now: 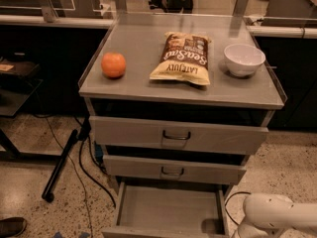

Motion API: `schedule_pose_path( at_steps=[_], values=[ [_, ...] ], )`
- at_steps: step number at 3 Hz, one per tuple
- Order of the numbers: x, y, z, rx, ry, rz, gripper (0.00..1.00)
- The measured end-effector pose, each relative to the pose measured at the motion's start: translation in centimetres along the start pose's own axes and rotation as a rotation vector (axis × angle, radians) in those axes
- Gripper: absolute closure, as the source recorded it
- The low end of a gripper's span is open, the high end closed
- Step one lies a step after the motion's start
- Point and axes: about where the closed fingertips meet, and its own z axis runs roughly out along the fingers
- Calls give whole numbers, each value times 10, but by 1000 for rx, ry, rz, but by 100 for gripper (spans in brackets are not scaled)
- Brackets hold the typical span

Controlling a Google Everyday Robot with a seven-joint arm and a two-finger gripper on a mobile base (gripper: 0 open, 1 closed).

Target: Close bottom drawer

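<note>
The bottom drawer (pixel 168 213) is pulled far out of the grey cabinet, and its plain grey tray is bare inside. Its front panel (pixel 158 232) lies at the lower edge of the view, with the handle cut off. The mid-sized drawer (pixel 173 170) and the wide top drawer (pixel 178 135) sit above it, both closed. My gripper is out of view. Only a white rounded arm segment (pixel 277 214) shows at the bottom right, beside the open drawer's right side.
On the cabinet top lie an orange (pixel 113 65), a bag of chips (pixel 182 58) and a white bowl (pixel 243 59). A black pole (pixel 59 165) and cables lie on the floor to the left. A shoe (pixel 11 227) is at the bottom left corner.
</note>
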Motion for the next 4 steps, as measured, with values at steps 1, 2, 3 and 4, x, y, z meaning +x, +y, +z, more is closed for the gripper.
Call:
schedule_pose_path(
  at_steps=[1,2,3,4],
  values=[
    [-4,-12,32,-55,-73,56,100],
    [-20,-43,74,-89,-155,135,100],
    [-25,-59,90,-94,-188,175,100],
    [-26,-59,91,-96,-188,175,100]
  ],
)
